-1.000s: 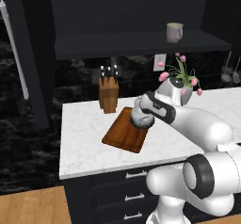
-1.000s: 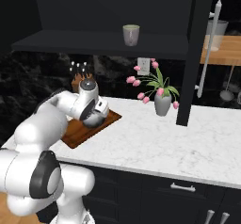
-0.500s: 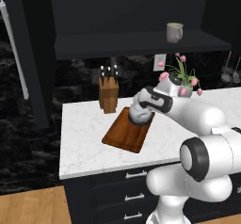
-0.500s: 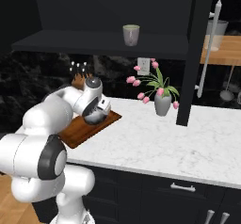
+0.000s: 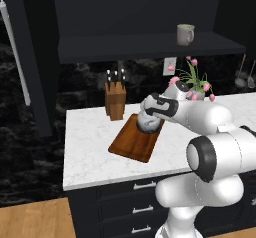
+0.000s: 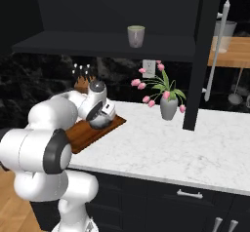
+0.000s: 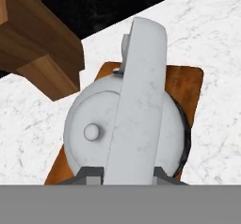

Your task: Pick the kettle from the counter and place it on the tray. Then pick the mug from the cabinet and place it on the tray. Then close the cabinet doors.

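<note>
- At frame centre of the left base view, the kettle (image 5: 148,123) is seen over the tray (image 5: 136,138), apparently resting on it, though contact is hidden.
- Low in the hand view, the gripper (image 7: 128,171) is closed narrowly on the kettle's arched handle (image 7: 139,100).
- On the cabinet (image 6: 112,46) shelf, upper centre, the mug (image 6: 136,35) is seen upright.
- At left, one cabinet door (image 5: 25,57) is observed swung open.

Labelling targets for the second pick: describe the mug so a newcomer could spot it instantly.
Look at the black cabinet above the counter; its doors are open. On its dark shelf, above the vase of pink flowers, stands the mug. It is a small pale cylinder with a side handle, alone on that shelf.
</note>
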Motion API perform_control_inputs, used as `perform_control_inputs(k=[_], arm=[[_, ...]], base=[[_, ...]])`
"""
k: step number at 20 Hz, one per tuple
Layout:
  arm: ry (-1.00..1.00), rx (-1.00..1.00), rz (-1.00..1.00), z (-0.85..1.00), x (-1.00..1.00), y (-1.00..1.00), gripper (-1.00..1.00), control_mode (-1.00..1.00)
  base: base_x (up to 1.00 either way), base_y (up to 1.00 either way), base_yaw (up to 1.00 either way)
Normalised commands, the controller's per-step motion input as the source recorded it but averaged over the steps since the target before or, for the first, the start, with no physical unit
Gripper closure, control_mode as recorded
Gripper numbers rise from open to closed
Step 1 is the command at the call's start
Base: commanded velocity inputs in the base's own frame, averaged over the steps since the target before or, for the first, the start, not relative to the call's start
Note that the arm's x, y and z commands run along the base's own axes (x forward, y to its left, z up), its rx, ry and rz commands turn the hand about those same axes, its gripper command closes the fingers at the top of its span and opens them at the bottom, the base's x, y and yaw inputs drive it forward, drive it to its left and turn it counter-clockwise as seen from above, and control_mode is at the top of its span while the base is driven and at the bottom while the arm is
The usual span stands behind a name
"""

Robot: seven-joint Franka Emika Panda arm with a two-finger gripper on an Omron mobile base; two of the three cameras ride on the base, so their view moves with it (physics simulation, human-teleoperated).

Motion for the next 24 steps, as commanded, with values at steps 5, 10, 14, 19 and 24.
perform_control_inputs(k=[5,10,14,19,24], arm=[[-0.02,0.00,-0.04,-0.21,0.04,0.03,1.00,-1.00],[-0.04,0.01,-0.02,-0.08,0.12,0.07,1.00,-1.00],[-0.06,0.00,-0.01,-0.03,0.19,0.10,1.00,-1.00],[0.00,0.00,0.00,-0.02,0.25,0.01,1.00,-1.00],[0.00,0.00,0.00,-0.05,0.28,0.00,1.00,-1.00]], base=[[0.00,0.00,0.00],[0.00,0.00,0.00],[0.00,0.00,0.00],[0.00,0.00,0.00],[0.00,0.00,0.00]])
